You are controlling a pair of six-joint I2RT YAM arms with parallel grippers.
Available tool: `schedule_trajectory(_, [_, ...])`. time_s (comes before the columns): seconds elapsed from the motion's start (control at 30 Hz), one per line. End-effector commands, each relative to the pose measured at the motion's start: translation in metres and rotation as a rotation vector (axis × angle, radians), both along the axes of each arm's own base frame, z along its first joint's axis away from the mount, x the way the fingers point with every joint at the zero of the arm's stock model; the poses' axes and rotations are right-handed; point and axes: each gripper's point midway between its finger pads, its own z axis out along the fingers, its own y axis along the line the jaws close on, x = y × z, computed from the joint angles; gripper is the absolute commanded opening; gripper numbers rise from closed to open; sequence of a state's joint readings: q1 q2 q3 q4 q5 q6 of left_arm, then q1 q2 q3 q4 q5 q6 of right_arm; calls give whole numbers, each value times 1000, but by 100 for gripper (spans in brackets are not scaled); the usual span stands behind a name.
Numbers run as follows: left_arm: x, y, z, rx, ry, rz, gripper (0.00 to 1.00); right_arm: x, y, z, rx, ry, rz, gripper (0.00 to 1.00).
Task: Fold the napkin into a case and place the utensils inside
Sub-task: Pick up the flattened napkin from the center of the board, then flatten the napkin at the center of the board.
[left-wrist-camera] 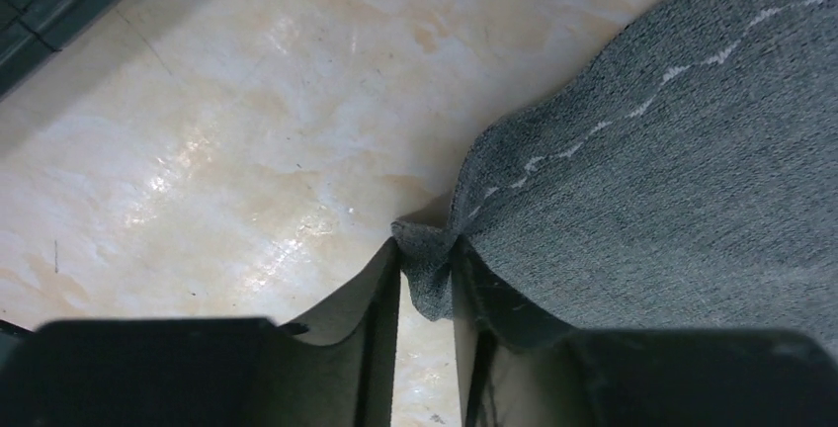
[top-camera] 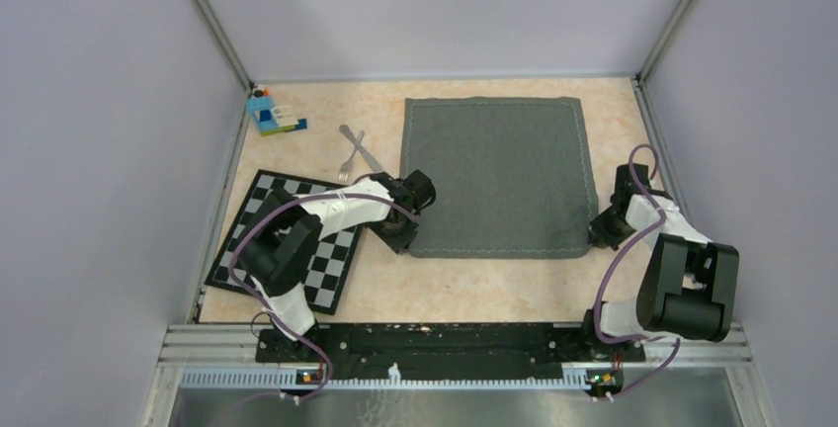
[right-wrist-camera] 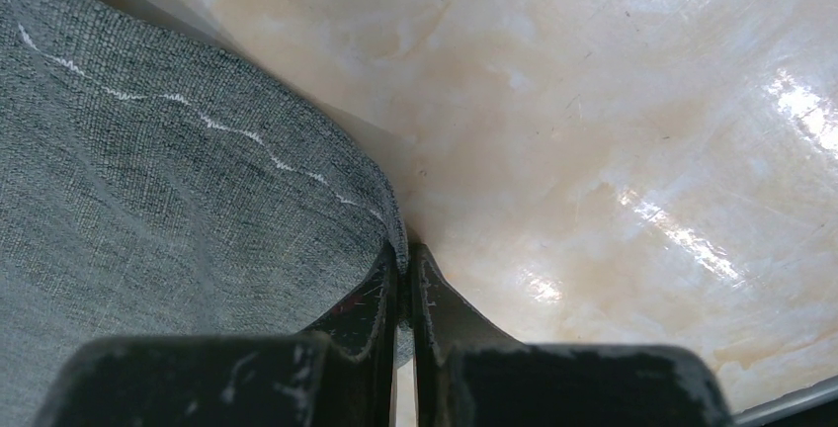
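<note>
Top external shows a square, woven, hemmed napkin [top-camera: 494, 175].

left arm [top-camera: 331, 212]: white shell links alternating with black joint housings, boxy black block at the elbow. right arm [top-camera: 682, 284]: same build, white upper links, and a large rounded black motor housing nearest its base. A thin grey-purple cable [top-camera: 259, 239] loops loose along each arm and runs down to the base. Both bases sit on a flat black mounting bar [top-camera: 435, 341], with a small connector board [top-camera: 310, 377] showing an orange dot below each. left gripper [left-wrist-camera: 425, 261]: blocky black body, straight, tapered dark fingers [left-wrist-camera: 361, 303]. right gripper [right-wrist-camera: 406, 261]: black body, scuffed, with white scratch marks. Its fingers [right-wrist-camera: 368, 303] are dark and worn, one face greyish.
</note>
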State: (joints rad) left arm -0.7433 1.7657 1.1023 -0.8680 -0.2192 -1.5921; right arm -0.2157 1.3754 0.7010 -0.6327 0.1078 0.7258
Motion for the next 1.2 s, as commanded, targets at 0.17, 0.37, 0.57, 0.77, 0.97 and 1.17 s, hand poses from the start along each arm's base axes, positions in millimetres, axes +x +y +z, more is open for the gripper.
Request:
schedule_trajectory(0.17, [21,8,21,-15,-174,-101,0,3,-1,42,-50,-129,57,0])
schedule_trajectory(0.37, [37,-19,146,-215,-475,-350,0,3,19,163,-77,-517,207,0])
schedule_trajectory(0.57, [6,-34,330,-542,-1029,-649,0,-38,41,330,-181,-918,294,0])
schedule_trajectory(0.77, [-51,-4,483,-654,-1533,-800,0,-76,38,456,-306,-1171,275,0])
schedule_trajectory(0.97, [-20,-8,516,-524,-1607,-769,0,-40,35,483,-320,-1201,280,0])
schedule_trajectory(1.17, [83,-3,451,-227,-1428,-499,0,63,33,427,-249,-1111,304,0])
